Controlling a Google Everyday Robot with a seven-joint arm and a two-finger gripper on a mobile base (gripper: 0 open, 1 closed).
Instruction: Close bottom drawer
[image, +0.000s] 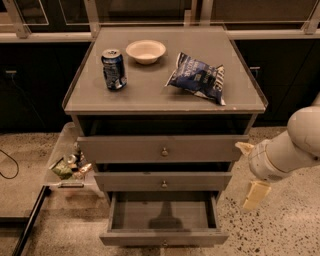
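The bottom drawer (163, 236) of the grey cabinet (165, 90) stands pulled out towards me, and its plain box interior is empty. The middle drawer (163, 181) and the top drawer (163, 149) above it are also out a little. My gripper (250, 171) is on the white arm at the right of the cabinet, about level with the middle drawer. It is open and empty, with one cream finger (256, 194) hanging down and the other tip (244, 147) near the top drawer's right end. It is not touching the bottom drawer.
On the cabinet top are a blue soda can (114, 69), a white bowl (145, 51) and a blue chip bag (197, 77). A clear bin of trash (67, 165) sits on the floor to the left. Dark counters run behind, and the floor is speckled.
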